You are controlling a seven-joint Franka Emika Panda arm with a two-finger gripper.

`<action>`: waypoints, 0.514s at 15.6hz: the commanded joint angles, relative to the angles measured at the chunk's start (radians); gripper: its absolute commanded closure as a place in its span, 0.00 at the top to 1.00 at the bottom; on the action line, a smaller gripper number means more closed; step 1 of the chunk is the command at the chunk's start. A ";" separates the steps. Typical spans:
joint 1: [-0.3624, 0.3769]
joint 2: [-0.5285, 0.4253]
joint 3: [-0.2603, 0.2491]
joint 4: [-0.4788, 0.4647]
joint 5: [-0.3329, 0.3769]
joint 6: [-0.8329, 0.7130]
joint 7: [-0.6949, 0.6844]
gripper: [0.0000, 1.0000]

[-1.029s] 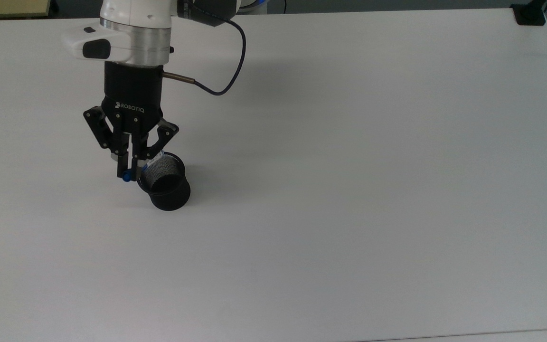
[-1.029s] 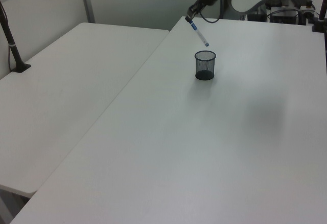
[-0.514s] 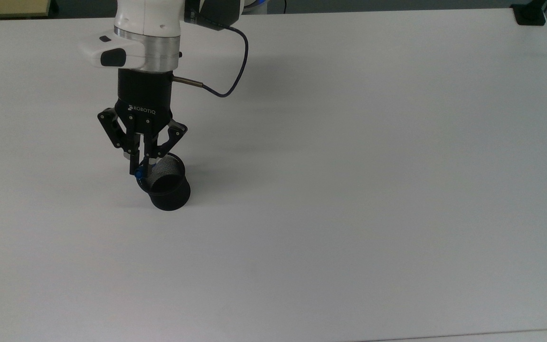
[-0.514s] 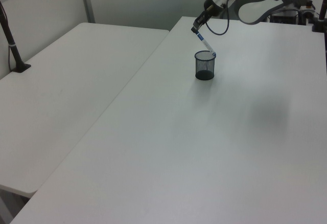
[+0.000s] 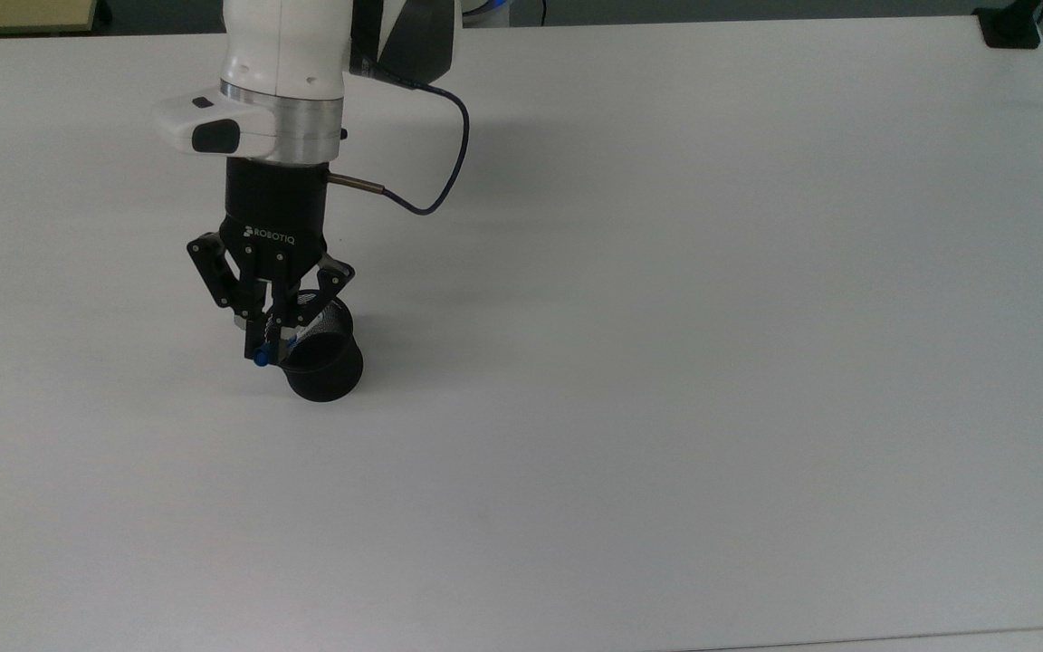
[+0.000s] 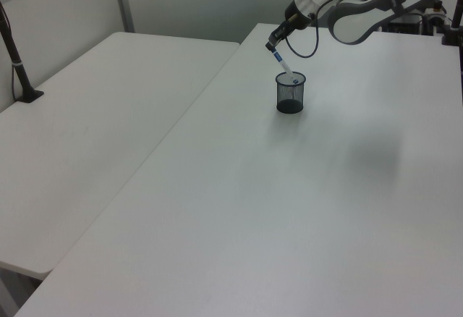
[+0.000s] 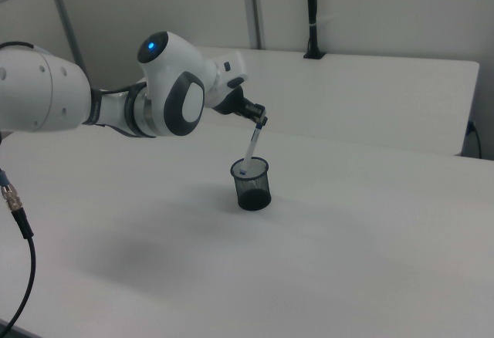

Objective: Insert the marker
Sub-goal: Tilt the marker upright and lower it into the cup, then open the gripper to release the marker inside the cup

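A broad white table (image 5: 666, 362) fills the foreground, bare across most of its near stretch. Farther in stands a black mesh cup (image 5: 322, 367), upright, seen also in the left view (image 6: 290, 93) and the right view (image 7: 252, 184). The marker (image 7: 251, 151) leans with its lower end already past the rim and inside the cup, its white barrel tilted rather than plumb; in the left view (image 6: 283, 67) it slants up toward the left view's left, and in the top view its blue end (image 5: 262, 359) peeps out just below the fingertips, beside the cup's rim.

Above it, the gripper (image 5: 268, 340) is closed on the marker's upper end, its two fingers drawn nearly together (the black linkages fold in close to the barrel). It shows too in the left view (image 6: 273, 45) and the right view (image 7: 261, 119). A dark cable (image 5: 435, 172) loops from the wrist. Beyond, in the right view, a second white table (image 7: 386, 91) stands behind, with a black post (image 7: 312, 14) rising at its far edge.
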 commanded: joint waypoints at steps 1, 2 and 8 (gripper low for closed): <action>0.002 0.015 -0.014 0.041 -0.033 0.012 0.055 0.00; 0.002 0.021 -0.013 0.041 -0.038 0.012 0.055 0.00; 0.006 0.068 -0.019 0.036 -0.070 0.010 0.055 0.00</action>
